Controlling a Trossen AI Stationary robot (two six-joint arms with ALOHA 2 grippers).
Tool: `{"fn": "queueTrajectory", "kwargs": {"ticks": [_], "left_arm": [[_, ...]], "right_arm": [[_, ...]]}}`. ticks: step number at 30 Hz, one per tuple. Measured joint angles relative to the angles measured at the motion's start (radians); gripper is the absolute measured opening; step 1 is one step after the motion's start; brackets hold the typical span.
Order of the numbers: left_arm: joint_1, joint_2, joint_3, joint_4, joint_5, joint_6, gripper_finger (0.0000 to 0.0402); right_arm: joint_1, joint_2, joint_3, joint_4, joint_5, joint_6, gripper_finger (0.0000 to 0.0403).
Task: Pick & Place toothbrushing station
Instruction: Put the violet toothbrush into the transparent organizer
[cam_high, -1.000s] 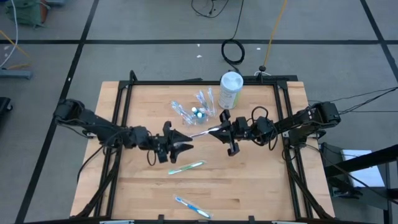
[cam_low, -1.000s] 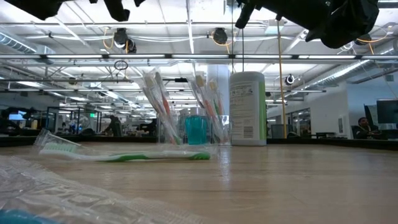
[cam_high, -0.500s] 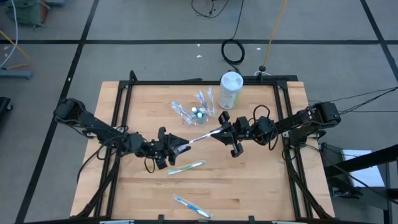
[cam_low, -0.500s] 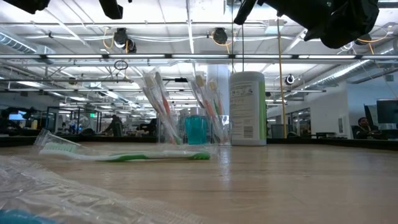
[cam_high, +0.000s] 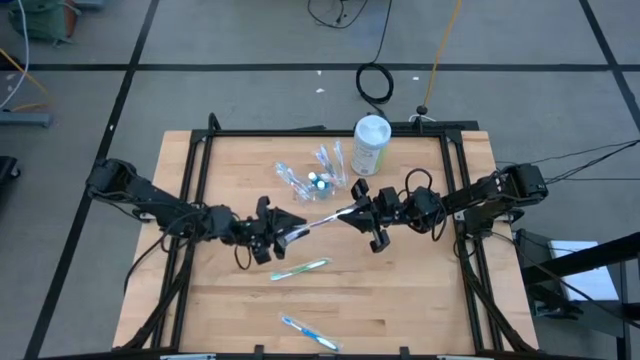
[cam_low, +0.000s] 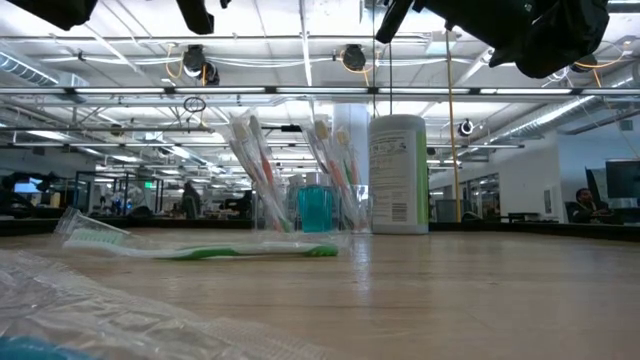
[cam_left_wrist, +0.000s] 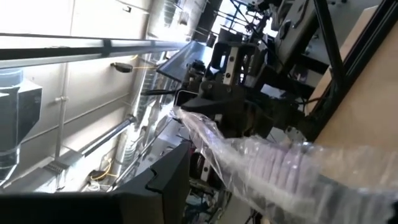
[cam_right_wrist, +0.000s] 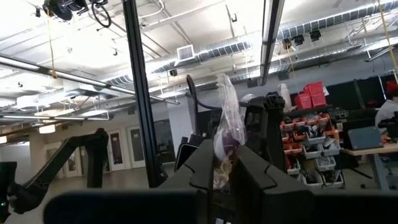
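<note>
Right gripper holds one wrapped toothbrush (cam_high: 318, 219) in the air over mid-table.

Right gripper (cam_high: 352, 213) pinches one end, fingers narrow on the wrapper; left gripper (cam_high: 290, 236) part open around the other end; brush spans between them, tilted; clear cup (cam_high: 316, 184) with blue toothpaste tubes (cam_low: 315, 209) and upright brushes stands just beyond, near the far edge; white-and-green canister (cam_high: 371, 144) beside it, close to the right arm's reach; green-handled toothbrush (cam_high: 300, 268) lies flat nearer the front, just under the left gripper; blue toothbrush (cam_high: 309, 332) at the front edge, well apart; crinkled clear wrappers (cam_high: 288, 176) beside the cup; since half a second ago the left gripper has shifted slightly toward the cup, right gripper unchanged.
</note>
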Motion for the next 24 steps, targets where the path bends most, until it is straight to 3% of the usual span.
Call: {"fn": "queueTrajectory", "kwargs": {"ticks": [7,17,24], "left_arm": [[0.013,0.000,0.000,0.000,0.098,0.006,0.0171],[0.013,0.000,0.000,-0.026,0.117,0.005,0.0084],[0.012,-0.002,0.000,-0.024,0.117,0.007,0.0056]], "right_arm": [[0.000,0.000,0.000,-0.001,0.000,0.000,0.0028],[0.000,0.000,0.000,-0.003,-0.001,0.000,0.0030],[0.000,0.000,0.000,-0.011,-0.001,0.000,0.0031]]}}
